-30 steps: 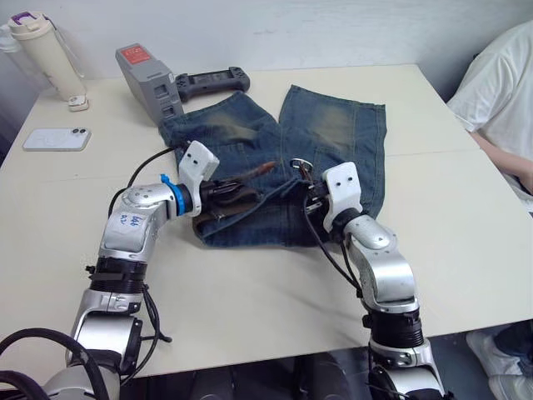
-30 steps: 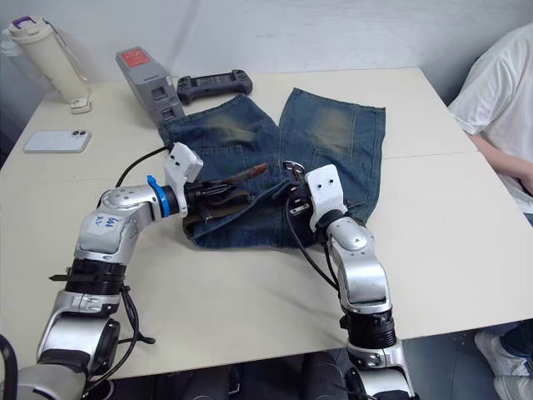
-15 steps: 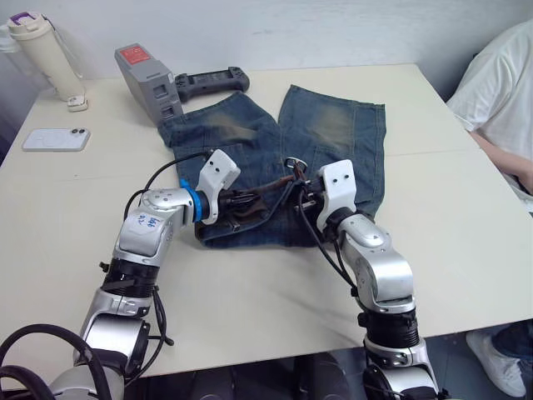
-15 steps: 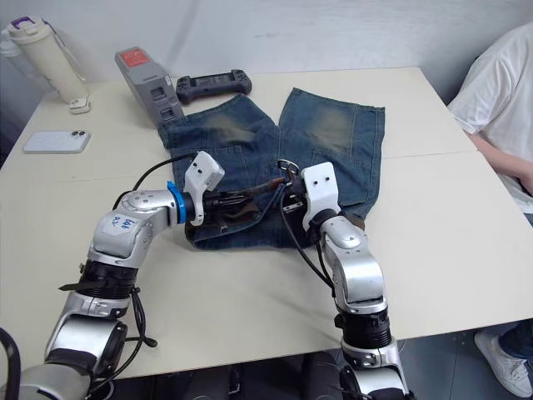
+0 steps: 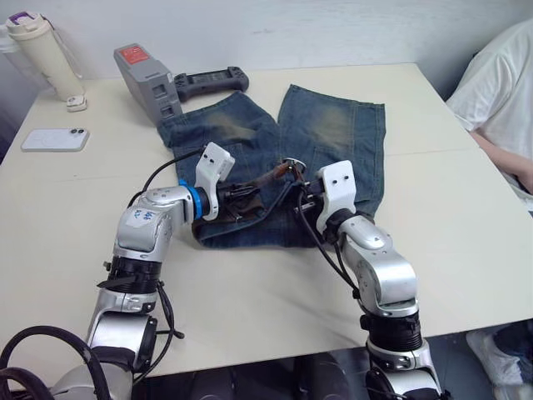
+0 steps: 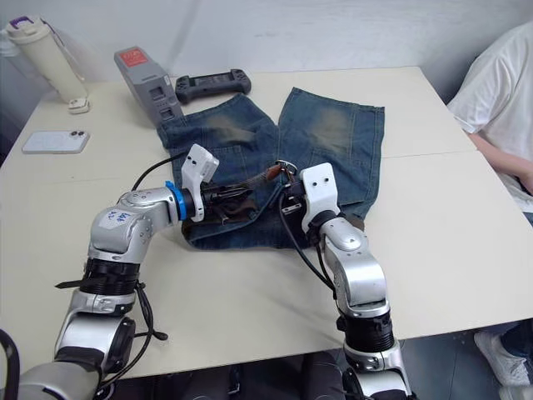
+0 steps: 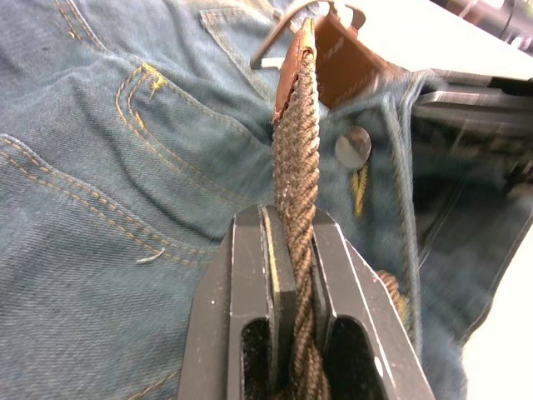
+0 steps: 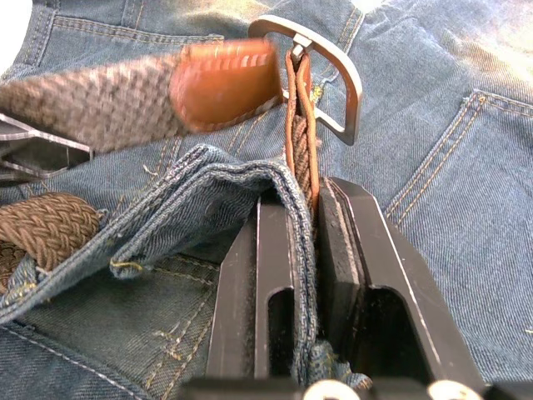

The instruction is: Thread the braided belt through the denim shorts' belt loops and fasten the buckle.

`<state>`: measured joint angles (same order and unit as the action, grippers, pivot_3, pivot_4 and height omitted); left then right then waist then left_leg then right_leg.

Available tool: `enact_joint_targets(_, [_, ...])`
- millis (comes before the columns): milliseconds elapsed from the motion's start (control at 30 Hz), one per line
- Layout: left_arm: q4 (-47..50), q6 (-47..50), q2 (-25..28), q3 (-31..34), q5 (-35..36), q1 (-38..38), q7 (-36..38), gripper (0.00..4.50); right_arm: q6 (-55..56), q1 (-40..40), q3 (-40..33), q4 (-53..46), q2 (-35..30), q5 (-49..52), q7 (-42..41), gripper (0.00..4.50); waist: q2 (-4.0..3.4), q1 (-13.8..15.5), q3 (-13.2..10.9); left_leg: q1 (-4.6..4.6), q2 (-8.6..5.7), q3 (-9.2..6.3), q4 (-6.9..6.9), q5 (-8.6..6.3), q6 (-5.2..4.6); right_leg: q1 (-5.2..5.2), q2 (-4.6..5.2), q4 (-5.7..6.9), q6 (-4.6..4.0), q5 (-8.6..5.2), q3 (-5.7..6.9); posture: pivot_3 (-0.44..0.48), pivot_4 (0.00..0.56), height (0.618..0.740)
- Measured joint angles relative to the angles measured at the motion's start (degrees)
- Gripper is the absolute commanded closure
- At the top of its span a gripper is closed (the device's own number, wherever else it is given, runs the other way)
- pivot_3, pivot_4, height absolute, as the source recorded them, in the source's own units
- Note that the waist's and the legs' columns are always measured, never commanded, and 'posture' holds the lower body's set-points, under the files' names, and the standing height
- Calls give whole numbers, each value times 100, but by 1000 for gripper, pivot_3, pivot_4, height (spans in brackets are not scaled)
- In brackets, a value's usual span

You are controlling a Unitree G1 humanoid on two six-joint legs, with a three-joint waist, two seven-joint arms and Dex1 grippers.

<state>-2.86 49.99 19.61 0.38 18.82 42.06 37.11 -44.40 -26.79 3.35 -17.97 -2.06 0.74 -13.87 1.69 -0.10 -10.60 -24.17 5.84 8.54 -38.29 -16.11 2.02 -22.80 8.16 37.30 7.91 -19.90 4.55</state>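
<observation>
Dark brown braided belt (image 7: 296, 167): my left gripper (image 7: 293, 275) clamps its tan tip toward the silver buckle (image 8: 321, 71), which my right gripper (image 8: 310, 250) pinches steady.

We see a pale desk (image 5: 250, 300) carrying the denim shorts (image 5: 333, 133) under both pincers; beyond the left pincer (image 5: 241, 197) lie a phone (image 5: 56, 139), cream bottle (image 5: 43, 52), grey box (image 5: 148, 81) and black controller (image 5: 211, 81).
</observation>
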Motion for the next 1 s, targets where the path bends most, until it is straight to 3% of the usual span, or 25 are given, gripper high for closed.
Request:
enact_joint_targets(433, [293,170,-212,-180,-6,29,-279,4500,-72,-157,180,-2,-21,1,8,4478,0,-15,0,3,1,1,11,3,5,-2,-1,-7,0,0,0,0,150,740])
enact_joint_targets(733, [284,-460,63,-595,-352,32,-224,4500,-146,-91,544,-188,-420,-8,-156,4478,0,-15,0,3,0,2,13,3,5,-2,-1,-11,0,0,0,0,150,740])
enact_joint_targets(1000, [149,-1036,-6,-800,-623,32,-243,4500,-388,-90,598,-388,-591,62,-355,4478,0,-8,0,2,0,2,14,3,5,-2,-1,-13,0,0,0,0,150,740])
